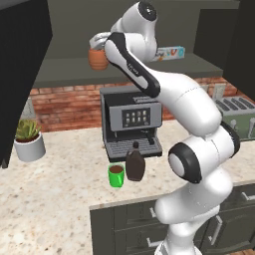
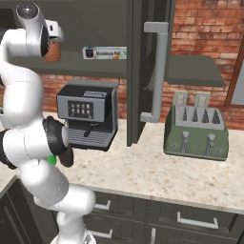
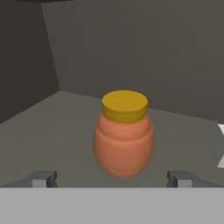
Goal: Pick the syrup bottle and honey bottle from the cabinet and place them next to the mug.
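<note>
In the hand view the honey bottle (image 3: pixel 124 133) stands upright on the grey shelf of the cabinet (image 3: pixel 57 131), just ahead of the gripper (image 3: pixel 112 178), whose jaws are spread wide and hold nothing. The left base view gives the tabletop (image 1: pixel 64 189): the syrup bottle (image 1: pixel 135 163) stands just beside the mug (image 1: pixel 116 175), in front of the coffee machine (image 1: pixel 131 122). The right base view adds a green toaster (image 2: pixel 196 132) and a brick wall (image 2: pixel 205 24).
</note>
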Controlling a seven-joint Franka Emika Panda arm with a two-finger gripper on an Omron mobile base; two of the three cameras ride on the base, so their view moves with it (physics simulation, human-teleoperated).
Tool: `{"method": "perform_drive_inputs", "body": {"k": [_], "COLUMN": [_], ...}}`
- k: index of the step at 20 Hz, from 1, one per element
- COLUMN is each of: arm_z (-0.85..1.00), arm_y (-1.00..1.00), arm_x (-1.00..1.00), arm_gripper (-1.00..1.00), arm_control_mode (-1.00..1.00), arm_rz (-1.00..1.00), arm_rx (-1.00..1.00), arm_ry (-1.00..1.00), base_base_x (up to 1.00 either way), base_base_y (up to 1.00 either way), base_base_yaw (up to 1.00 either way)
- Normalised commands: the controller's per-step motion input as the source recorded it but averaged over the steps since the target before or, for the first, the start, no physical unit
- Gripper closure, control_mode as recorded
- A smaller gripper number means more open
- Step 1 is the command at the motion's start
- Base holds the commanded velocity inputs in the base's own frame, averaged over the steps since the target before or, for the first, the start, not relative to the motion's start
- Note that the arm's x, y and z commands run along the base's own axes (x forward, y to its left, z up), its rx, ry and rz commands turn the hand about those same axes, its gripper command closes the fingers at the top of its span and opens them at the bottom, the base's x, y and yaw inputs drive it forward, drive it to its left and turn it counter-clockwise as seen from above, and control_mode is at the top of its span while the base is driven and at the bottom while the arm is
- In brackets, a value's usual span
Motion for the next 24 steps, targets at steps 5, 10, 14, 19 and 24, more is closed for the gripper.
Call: {"method": "perform_drive_inputs", "body": {"k": [5,10,14,19,24], "arm_z": [0.0,0.0,0.02,0.0,0.0], "arm_y": [0.2,0.11,0.0,-0.03,-0.12], "arm_x": [0.15,0.11,0.0,0.1,0.24], "arm_gripper": [-1.0,-1.0,-1.0,-1.0,-1.0], "arm_control_mode": [-1.0,-1.0,-1.0,-1.0,-1.0], "arm_rz": [-0.01,-0.05,-0.06,-0.04,0.0], "arm_rx": [-0.02,-0.01,0.0,0.0,0.0], "arm_ry": [0.0,0.0,0.03,0.0,0.0], "base_base_x": [0.0,0.0,0.0,0.0,0.0], "base_base_y": [0.0,0.0,0.0,0.0,0.0], "base_base_yaw": [0.0,0.0,0.0,0.0,0.0]}}
